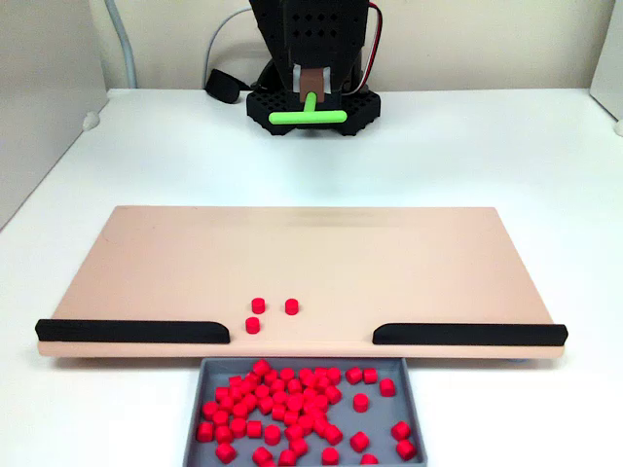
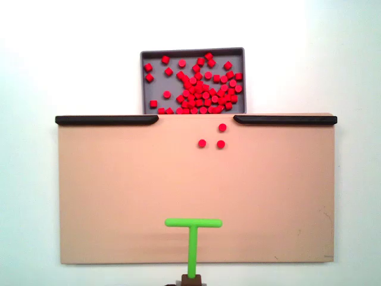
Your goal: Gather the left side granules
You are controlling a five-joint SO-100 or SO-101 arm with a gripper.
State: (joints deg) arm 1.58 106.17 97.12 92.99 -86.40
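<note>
Three granules lie loose on the tan board, just left of its middle in a fixed view and just right of it in the one from above. They sit near the gap between the two black rails. My gripper is at the far side of the board by the arm's base, shut on the stem of a green T-shaped tool. From above, the tool hangs over the board's robot-side edge, its crossbar towards the granules but well apart from them. The gripper itself barely shows at the frame's edge.
A grey tray holding a dense heap of red pellets stands against the board's front edge, under the gap. Black rails line that edge on either side. White table surrounds the board; the arm's black base stands behind.
</note>
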